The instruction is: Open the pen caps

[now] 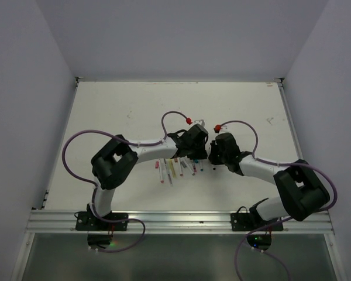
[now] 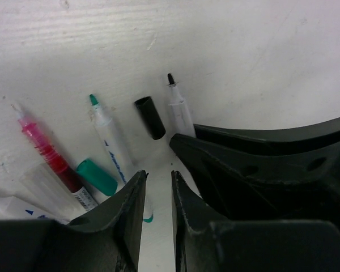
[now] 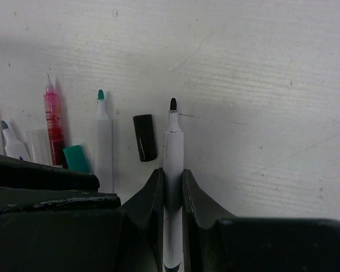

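- Right gripper [image 3: 171, 177]: pressed onto the slim white, black-tipped pen barrel [image 3: 172, 144].
- Short black cylindrical plastic cap [image 3: 144, 137]: off, lying on the white table [image 3: 260, 85] just beside that barrel, apart from the fingers.
- Left gripper [image 2: 158, 180]: narrowly parted, holding nothing, with a short green plastic cap [image 2: 96, 177] nearby.
- Advice: release the barrel gently so it does not roll onto the cap.

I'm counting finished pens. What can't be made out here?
Top external: the pen row is small and lies partly under the left arm.
Left wrist: the left gripper hides the lower barrel of the green-tipped pen.
Right wrist: the right gripper and the bottom edge hide the rear of the black-tipped pen.
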### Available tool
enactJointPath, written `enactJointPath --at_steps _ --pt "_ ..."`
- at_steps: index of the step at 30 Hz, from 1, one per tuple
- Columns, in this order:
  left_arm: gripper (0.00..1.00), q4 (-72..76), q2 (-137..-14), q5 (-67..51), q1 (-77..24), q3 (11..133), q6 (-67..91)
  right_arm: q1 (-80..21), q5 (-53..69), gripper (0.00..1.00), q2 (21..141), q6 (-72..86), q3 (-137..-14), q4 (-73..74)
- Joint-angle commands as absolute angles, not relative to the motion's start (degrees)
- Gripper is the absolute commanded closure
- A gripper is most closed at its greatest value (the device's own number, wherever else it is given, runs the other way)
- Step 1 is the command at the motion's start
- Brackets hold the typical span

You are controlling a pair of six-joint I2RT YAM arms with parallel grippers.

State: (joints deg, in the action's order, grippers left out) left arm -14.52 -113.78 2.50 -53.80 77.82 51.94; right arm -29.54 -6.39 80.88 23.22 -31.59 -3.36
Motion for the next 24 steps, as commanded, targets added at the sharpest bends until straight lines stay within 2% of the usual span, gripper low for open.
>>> enactJointPath --at_steps 1,6,9,14,19,20,24 --pt "0.72 -14.94 -111.36 4.74 -54.14 75.59 53.17 -29.27 -5.63 1.00 82.26 22.68 -33.66 -7.38" --pt "0.71 -16.08 -105.39 8.17 -54.14 72.43 53.35 -29.27 -4.66 1.00 85.51 21.71 -34.63 -8.35" --pt "0.69 -17.92 -101.44 12.46 -54.14 70.93 53.09 -29.27 -2.82 0.95 87.01 21.01 -35.51 -8.79" --pt "0.64 -20.39 -92.93 18.71 -54.14 67.77 52.39 -29.27 -0.27 0.83 87.98 20.39 -35.77 -9.32" --pt "0.61 -23.37 -85.36 24.69 -54.05 65.57 51.68 -29.27 -0.35 0.67 85.18 21.09 -36.12 -7.04" --pt "0.58 -24.60 -84.30 25.48 -54.05 65.31 51.33 -29.27 -0.70 0.67 84.38 21.35 -36.04 -6.42" --pt "0.50 -27.86 -79.64 31.27 -54.05 63.81 50.63 -29.35 -2.90 0.55 78.85 22.32 -36.91 -1.95"
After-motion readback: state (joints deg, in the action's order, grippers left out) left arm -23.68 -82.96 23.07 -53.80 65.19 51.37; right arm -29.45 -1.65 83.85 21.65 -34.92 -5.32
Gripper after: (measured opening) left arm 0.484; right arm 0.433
